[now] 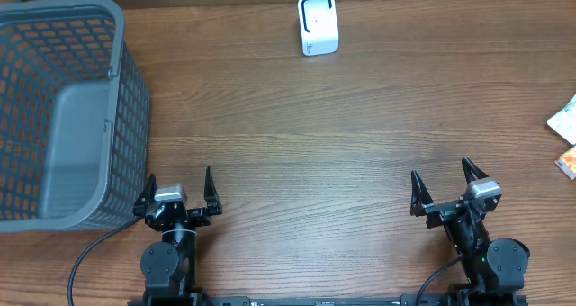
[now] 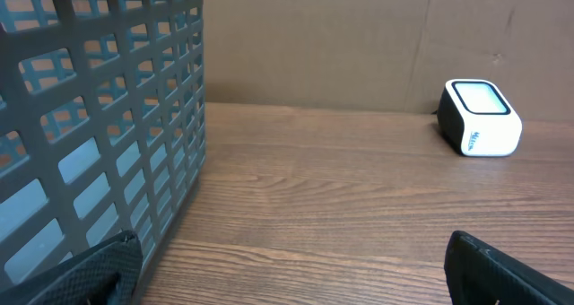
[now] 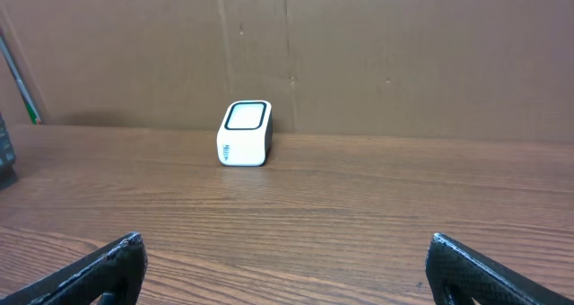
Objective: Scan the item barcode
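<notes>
We are sitting with both arms at the near edge of the table [image 1: 315, 153], and neither is carrying anything. The left claw [image 1: 177, 191] is standing wide with nothing between its fingers, just beside the grey basket [image 1: 63, 108]. The right claw [image 1: 447, 185] is equally wide and empty, out on bare wood.

The scanner [image 1: 318, 24], a small white box with a dark-framed window on top, is waiting at the far edge, against the cardboard backdrop. Both wrist views are showing it upright and well apart from us.

The things we are likely meant to scan are lying at the far right edge of the table: a pale packet [image 1: 564, 117] and below it an orange one [image 1: 567, 163], both cut off by the frame. We cannot tell what they are or where a barcode is printed. From the sliver showing, we are judging them flat, light and probably soft, like pouches or thin cartons, with a slick printed skin that could slide under the fingers.

We are thinking the right claw is the nearer one, and that pinching across a thin edge would suit better than pressing down on the face. A gentle grip should do, since something this light may crumple or bend and hide the code.
</notes>
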You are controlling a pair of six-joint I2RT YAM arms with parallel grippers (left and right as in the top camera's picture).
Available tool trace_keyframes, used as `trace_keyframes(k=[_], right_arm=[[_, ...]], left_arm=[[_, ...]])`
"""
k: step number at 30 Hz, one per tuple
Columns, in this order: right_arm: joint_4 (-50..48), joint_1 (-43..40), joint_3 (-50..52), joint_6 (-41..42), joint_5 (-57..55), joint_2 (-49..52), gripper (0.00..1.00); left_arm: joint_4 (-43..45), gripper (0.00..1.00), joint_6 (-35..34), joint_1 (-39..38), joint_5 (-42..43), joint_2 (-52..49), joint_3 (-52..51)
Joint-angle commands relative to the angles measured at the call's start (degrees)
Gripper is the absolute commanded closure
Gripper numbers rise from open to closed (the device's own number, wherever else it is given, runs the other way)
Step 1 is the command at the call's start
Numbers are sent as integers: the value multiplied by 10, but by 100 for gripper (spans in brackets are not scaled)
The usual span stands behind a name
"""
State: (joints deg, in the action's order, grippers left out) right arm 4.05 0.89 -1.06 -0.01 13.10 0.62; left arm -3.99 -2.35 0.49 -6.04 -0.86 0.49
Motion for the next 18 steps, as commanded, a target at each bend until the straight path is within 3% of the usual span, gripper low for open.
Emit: trace_keyframes(k=[1,18], right_arm=[[0,1,6,-2,-33,-5,0],[10,1,6,-15,-126,-5,0]], left_arm=[[0,0,13,2,3,6,-2],[0,0,13,2,3,6,-2]])
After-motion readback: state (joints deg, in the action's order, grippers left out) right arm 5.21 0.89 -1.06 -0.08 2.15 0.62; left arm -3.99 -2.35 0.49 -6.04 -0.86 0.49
